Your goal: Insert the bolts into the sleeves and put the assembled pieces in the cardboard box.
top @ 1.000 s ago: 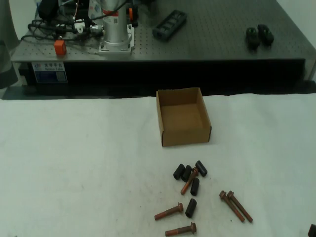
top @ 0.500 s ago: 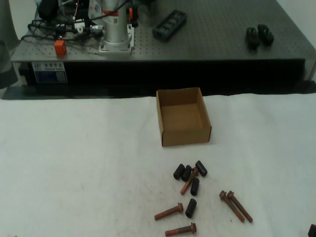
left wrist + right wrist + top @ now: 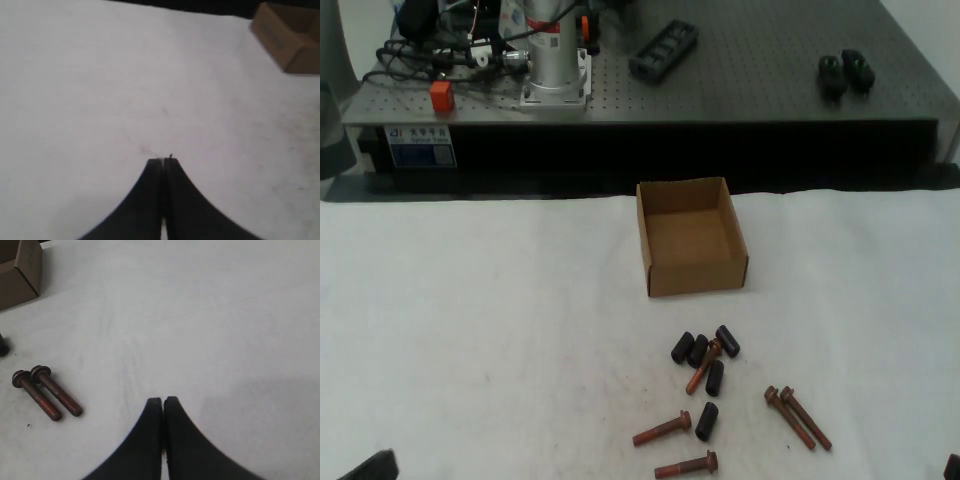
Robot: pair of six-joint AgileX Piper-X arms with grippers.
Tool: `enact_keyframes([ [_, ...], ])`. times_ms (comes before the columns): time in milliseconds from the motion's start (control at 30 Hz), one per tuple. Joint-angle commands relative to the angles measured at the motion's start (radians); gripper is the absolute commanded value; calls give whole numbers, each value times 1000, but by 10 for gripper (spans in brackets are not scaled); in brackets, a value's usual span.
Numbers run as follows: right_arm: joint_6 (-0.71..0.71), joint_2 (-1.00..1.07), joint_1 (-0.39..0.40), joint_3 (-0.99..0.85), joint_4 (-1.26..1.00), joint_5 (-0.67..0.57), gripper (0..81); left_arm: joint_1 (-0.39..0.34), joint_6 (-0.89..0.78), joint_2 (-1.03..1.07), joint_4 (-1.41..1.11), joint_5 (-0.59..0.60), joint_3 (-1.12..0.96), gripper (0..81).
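Bolts [image 3: 661, 431] and black sleeves [image 3: 714, 377] lie scattered on the counter [image 3: 470, 330] just this side of the cardboard box [image 3: 692, 250], left pincer [image 3: 163, 162] and right pincer [image 3: 163, 401] both pressed together and empty, so best spread the right one first and take a bolt mid-shank, square-on.

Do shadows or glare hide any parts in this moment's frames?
High view: even light, no glare on the white cloth; bolts and sleeves stand out, and the cardboard box is lit inside. Right wrist view: a soft shadow beside the shut right gripper, clear of the two bolts. Left wrist view: no glare around the shut left gripper.
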Motion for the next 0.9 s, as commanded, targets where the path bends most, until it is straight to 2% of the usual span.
enact_keyframes([
  [0,2,0,0,-14,-3,-9,0,-3,-9,0,-55,99,-12,6],
  [133,2,0,0,-14,-3,-9,0,-3,-52,0,-65,120,-12,6],
  [400,2,0,0,-14,-3,-9,0,-3,-461,0,-145,167,-12,6],
  [867,2,0,0,-14,-3,-9,0,-3,-475,0,-150,192,-12,6],
])
